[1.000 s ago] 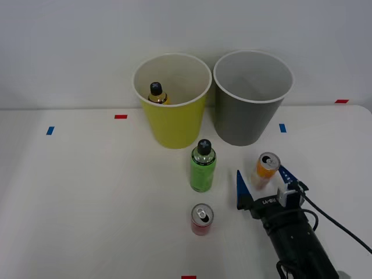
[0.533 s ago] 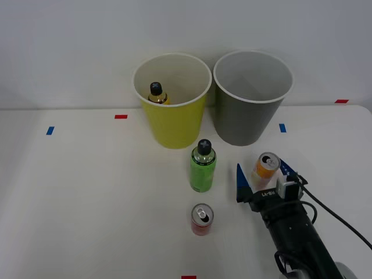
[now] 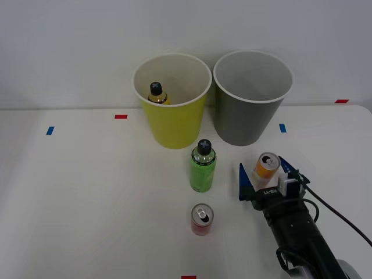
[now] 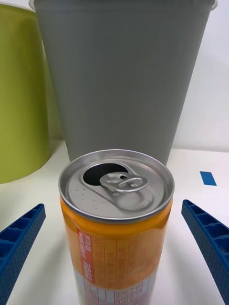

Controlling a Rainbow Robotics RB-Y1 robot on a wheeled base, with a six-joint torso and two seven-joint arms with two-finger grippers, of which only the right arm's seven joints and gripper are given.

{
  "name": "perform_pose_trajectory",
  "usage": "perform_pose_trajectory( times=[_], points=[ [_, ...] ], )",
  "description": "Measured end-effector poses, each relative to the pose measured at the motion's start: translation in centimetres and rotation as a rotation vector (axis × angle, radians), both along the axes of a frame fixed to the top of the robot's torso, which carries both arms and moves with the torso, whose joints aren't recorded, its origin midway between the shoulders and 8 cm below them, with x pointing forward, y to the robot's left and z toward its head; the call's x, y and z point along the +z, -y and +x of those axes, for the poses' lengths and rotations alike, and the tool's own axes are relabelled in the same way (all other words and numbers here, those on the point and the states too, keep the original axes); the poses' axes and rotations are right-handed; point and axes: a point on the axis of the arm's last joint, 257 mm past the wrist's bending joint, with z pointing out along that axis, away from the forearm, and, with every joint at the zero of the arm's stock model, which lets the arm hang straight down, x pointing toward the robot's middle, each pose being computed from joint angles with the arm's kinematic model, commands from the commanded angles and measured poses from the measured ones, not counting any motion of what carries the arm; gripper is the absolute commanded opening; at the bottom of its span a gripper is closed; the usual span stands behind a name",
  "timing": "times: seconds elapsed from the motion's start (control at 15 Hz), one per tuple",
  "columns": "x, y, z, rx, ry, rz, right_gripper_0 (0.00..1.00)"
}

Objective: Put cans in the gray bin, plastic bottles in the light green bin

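While the right hand (image 3: pixel 263 178) stands wide open around the slim orange-and-white can (image 3: pixel 267 168) near the bench's right edge: golden yellow bottle (image 3: pixel 156 93) inside the yellow-green bin (image 3: pixel 172 125); gray bin (image 3: pixel 251 113) empty; green bottle (image 3: pixel 202 165) and red can (image 3: pixel 201 219) unsorted mid-bench.

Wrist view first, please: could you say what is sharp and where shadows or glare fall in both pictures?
Right wrist view: orange-and-white can sharp, soft sheen on its lid, no harsh glare. Front view: even light, faint shadows beside the green bottle and red can.
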Motion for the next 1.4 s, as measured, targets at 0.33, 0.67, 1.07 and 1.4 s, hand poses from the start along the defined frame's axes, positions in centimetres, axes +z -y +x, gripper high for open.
perform_pose_trajectory(
  times=[0.33, 0.67, 1.07, 1.4],
  points=[
    [0.5, -0.5, 0.4, 0.007, 0.011, 0.005, 0.21],
    [0.5, -0.4, 0.3, 0.010, 0.011, -0.004, 0.02],
    [0.7, -0.1, 0.1, 0.024, 0.024, -0.019, 0.00],
    [2.5, 0.5, -1.6, 0.103, 0.082, 0.036, 0.00]
  ],
)
